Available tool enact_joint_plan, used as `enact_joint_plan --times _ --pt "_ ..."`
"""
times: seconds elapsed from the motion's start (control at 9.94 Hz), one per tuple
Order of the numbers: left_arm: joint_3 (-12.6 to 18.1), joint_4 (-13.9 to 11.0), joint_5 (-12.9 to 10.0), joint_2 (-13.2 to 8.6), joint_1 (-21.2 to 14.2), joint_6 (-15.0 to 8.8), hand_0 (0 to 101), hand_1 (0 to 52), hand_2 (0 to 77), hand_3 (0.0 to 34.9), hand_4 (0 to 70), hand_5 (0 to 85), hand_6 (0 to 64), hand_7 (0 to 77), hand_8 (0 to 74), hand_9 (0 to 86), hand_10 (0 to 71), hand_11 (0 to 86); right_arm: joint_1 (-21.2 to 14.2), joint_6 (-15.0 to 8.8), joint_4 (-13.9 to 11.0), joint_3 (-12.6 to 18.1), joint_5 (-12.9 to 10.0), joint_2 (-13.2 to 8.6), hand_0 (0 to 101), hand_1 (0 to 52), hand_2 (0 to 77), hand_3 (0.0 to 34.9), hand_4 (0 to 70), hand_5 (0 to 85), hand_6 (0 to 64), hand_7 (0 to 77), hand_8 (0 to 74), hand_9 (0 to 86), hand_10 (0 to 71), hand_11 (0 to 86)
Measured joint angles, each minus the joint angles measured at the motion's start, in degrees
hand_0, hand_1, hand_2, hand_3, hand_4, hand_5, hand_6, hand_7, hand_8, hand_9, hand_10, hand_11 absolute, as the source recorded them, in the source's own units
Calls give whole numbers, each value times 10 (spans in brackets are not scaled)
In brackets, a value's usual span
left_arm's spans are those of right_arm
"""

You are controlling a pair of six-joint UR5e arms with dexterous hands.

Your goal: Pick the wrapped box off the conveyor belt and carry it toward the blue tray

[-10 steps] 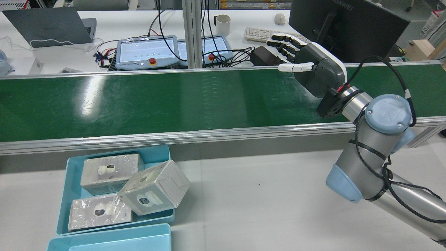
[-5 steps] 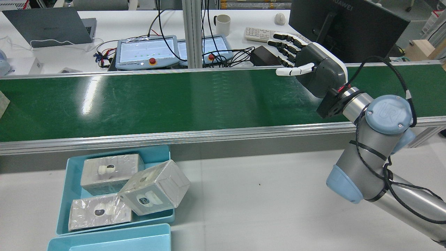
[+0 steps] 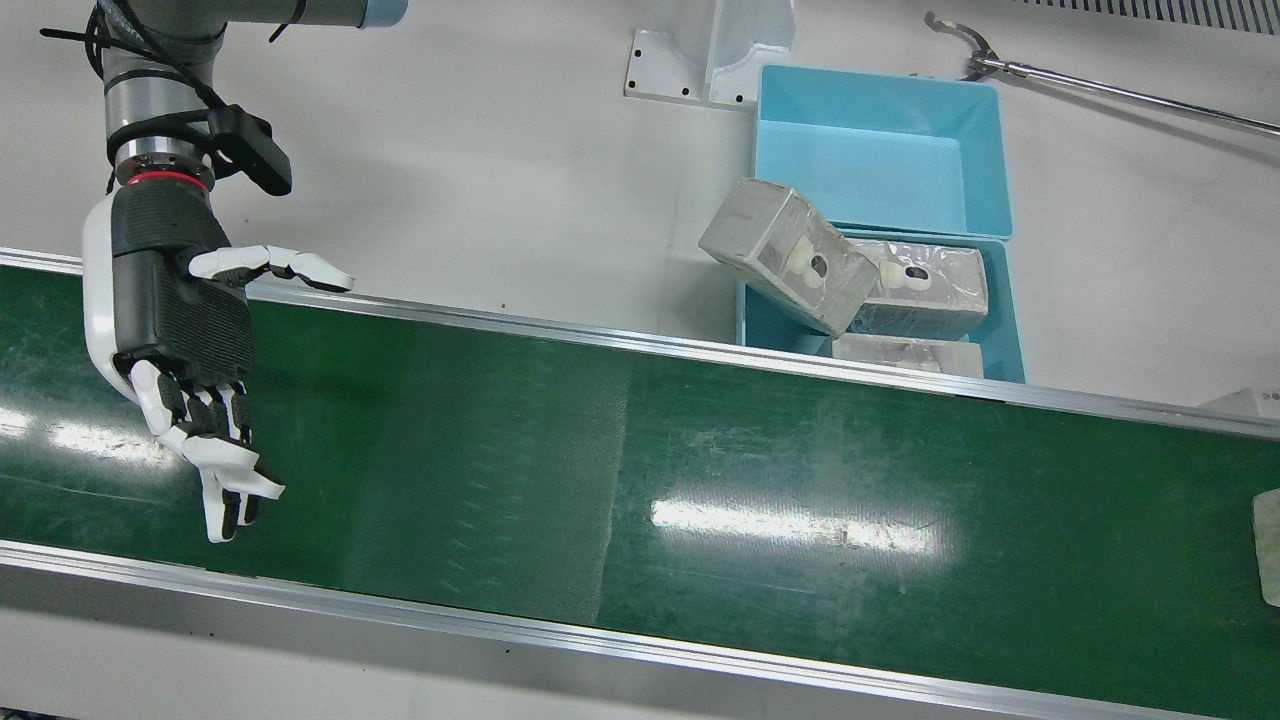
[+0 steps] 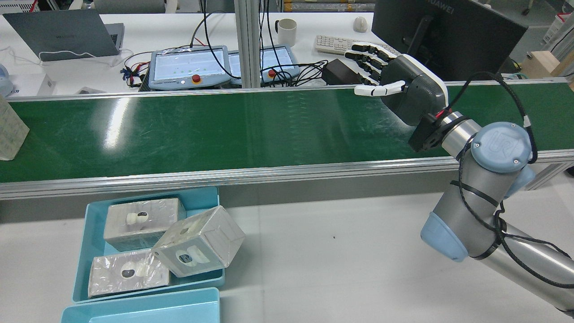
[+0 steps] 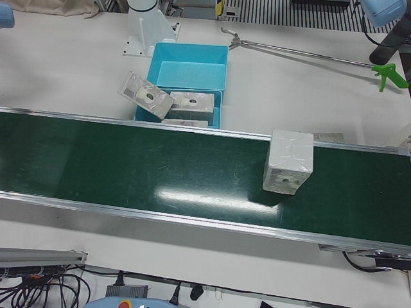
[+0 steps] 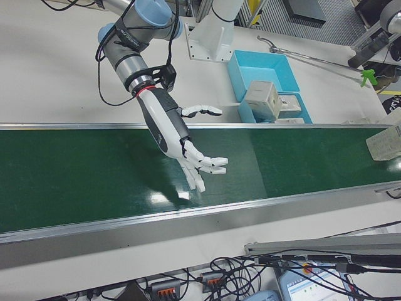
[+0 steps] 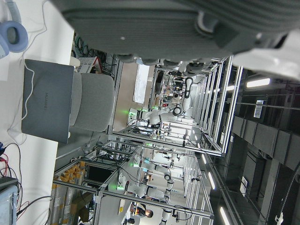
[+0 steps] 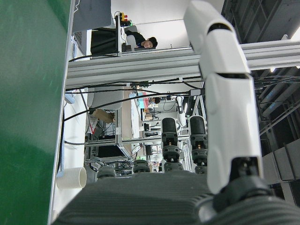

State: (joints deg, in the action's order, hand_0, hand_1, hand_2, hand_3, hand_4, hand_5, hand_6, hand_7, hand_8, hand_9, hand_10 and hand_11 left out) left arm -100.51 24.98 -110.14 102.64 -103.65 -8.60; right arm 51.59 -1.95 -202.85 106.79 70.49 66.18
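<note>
A wrapped box (image 5: 288, 160) stands upright on the green conveyor belt (image 4: 224, 130). It shows at the left edge of the rear view (image 4: 9, 132) and the right edge of the front view (image 3: 1268, 545). My right hand (image 4: 394, 85) is open and empty, fingers spread, hovering over the belt's other end, far from the box; it also shows in the front view (image 3: 180, 330) and the right-front view (image 6: 175, 135). The blue tray (image 4: 85, 233) sits on the table beside the belt. My left hand shows only as a dark palm edge (image 7: 178, 18) in its own view.
The blue tray holds three wrapped boxes; one (image 4: 197, 242) leans tilted on its rim. A second, empty blue tray (image 4: 148, 305) adjoins it. A long grabber tool (image 5: 308, 54) lies on the table. Laptops, pendants and cables are beyond the belt.
The wrapped box has come into the rear view at the left edge, travelling rightward along the belt. My right hand has stayed almost still and open.
</note>
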Motion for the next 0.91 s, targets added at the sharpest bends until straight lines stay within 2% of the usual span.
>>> enact_joint_plan --times 0.2,0.3,0.91 --pt "0 0 0 0 0 0 0 0 11 0 0 11 0 5 5 0 5 0 0 -1 0 0 -1 0 503 196 207 135 93 273 38 213 0 38 0 16" --pt "0 0 0 0 0 0 0 0 11 0 0 11 0 5 5 0 0 0 -1 -1 0 0 -1 0 504 196 185 151 87 273 38 207 0 38 0 16" --pt "0 0 0 0 0 0 0 0 11 0 0 11 0 5 5 0 5 0 -4 -6 1 1 -2 -4 504 196 213 150 109 284 38 224 0 38 0 16"
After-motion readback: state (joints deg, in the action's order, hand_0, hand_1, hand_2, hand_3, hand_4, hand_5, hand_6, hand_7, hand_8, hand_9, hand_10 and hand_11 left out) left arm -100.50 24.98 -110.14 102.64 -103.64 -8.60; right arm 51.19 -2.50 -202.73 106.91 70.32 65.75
